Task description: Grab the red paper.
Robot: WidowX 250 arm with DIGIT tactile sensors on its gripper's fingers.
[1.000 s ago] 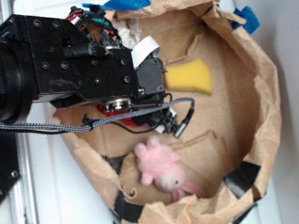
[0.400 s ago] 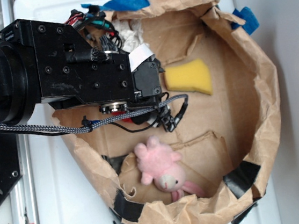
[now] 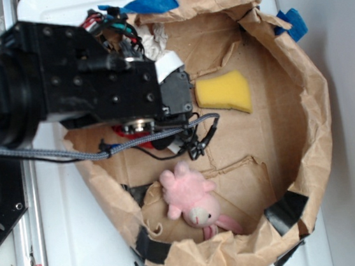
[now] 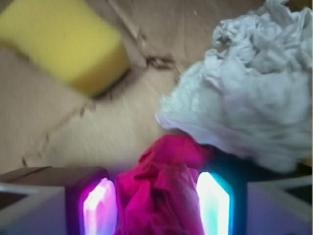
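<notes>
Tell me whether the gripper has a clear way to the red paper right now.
Probably yes. In the wrist view the red paper already sits between the two fingers of the gripper, nothing blocking it. The white paper wad touches its far edge and may get nudged.

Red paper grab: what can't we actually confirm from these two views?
- Exterior: the red paper is almost wholly hidden under the arm; only a sliver shows. The fingertips are hidden too.
- Wrist: the red paper sits between the fingers, but the bottom edge cuts it off, so contact or grip cannot be told.
- Wrist: the white paper wad overlaps the red paper's upper edge; the view is blurred.
</notes>
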